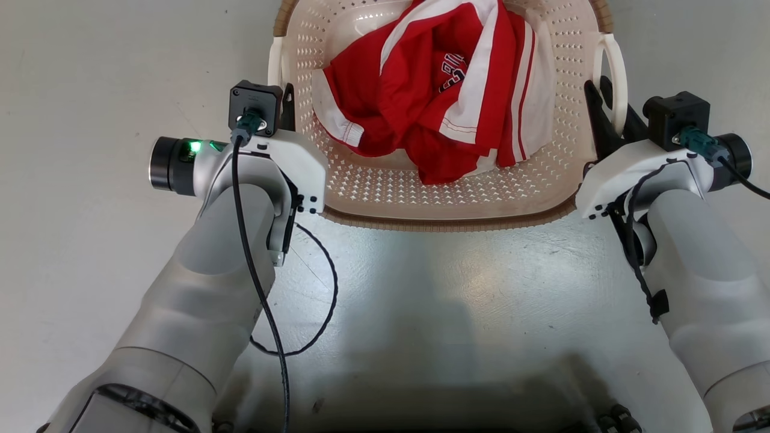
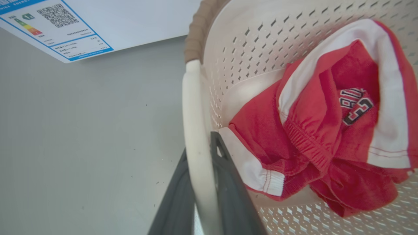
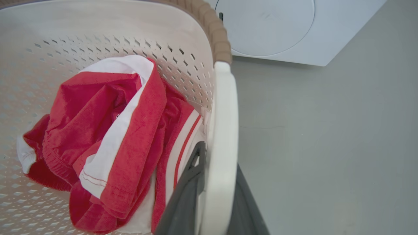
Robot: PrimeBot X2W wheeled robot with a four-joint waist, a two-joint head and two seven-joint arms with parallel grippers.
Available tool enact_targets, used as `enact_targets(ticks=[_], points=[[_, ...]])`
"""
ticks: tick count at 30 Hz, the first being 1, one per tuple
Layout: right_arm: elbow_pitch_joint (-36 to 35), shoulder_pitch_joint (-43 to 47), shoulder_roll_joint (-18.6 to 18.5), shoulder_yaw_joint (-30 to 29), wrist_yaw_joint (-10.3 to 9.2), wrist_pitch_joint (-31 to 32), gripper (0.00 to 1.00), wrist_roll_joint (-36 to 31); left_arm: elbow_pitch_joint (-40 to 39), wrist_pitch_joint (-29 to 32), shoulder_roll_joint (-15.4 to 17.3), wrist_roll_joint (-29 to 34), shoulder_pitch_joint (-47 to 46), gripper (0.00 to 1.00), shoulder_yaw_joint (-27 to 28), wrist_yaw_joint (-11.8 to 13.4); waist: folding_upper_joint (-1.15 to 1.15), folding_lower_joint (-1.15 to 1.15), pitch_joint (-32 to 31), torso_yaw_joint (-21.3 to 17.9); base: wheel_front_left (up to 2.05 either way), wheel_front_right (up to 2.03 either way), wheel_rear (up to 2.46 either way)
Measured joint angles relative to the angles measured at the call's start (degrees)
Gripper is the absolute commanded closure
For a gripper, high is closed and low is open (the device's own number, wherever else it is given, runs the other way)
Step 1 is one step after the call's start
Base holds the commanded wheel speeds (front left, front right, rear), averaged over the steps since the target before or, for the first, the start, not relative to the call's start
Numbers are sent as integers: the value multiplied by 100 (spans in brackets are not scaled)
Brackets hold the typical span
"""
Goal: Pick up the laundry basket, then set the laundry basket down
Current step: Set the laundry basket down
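Your left jaws and right jaws each squeeze a white handle [image 2: 196, 130] of the laundry basket [image 1: 445, 224], between your arms. Move both sides level and slow so the red clothes [image 1: 421, 90] don't spill.

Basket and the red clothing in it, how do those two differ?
The basket is stiff cream plastic dotted with holes; the red clothing is soft cloth with white stripes. The basket has a rounded shape; the clothing lies crumpled inside. The left gripper clamps the basket's left handle, the right gripper its right handle; neither grips the clothing. Both show some white.
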Motion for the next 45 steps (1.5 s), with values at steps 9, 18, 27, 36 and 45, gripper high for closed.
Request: enact_targets(ticks=[9, 18, 27, 36, 45], points=[[-21, -7, 126, -144, 65, -1, 0, -282, -51, -27, -90, -54, -1, 0, -68, 7, 0, 0, 18, 3, 0, 0, 0], [-138, 9, 155, -419, 65, 0, 0, -474, -2, -43, -79, -162, 1, 0, -134, 59, 0, 0, -84, -13, 0, 0, 0], [-180, 69, 241, -553, 67, -1, 0, -590, 63, -43, -78, -303, 41, 0, -187, 111, 0, 0, -348, -26, 0, 0, 0], [-177, 371, 309, -610, 67, -1, 0, -595, 87, -43, -82, -343, 244, 0, -179, 110, 0, 0, -671, -46, 0, 0, 0], [-201, 715, 353, -630, 67, -1, 0, -642, -34, -43, -83, -332, 650, 0, 88, 98, 0, 0, -1245, -59, 0, 0, 0]])
